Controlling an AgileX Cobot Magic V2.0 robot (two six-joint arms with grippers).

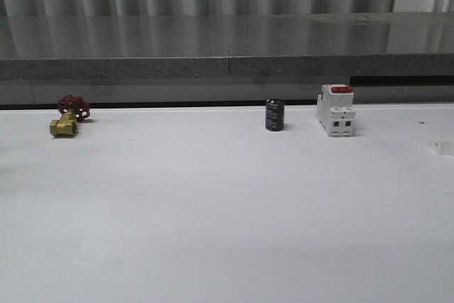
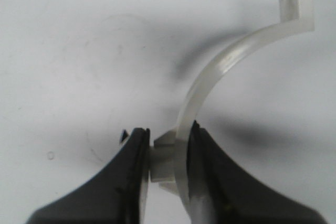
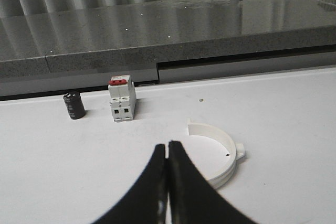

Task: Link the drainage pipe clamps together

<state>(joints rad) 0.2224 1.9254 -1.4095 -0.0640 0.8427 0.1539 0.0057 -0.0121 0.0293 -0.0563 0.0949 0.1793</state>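
Observation:
In the left wrist view my left gripper is shut on one white drainage pipe clamp, pinching its outer lug and band between the black fingers. The half-ring curves away over the white table and ends in a flat tab. In the right wrist view my right gripper is shut with nothing between its fingers. The other drainage pipe clamp lies flat on the table just beside and beyond those fingertips, apart from them, with a small lug on its outer side.
Along the table's far edge stand a brass valve with a red handle, a black cylinder and a white breaker with a red top. A grey ledge runs behind the table. A small white piece shows at the right edge.

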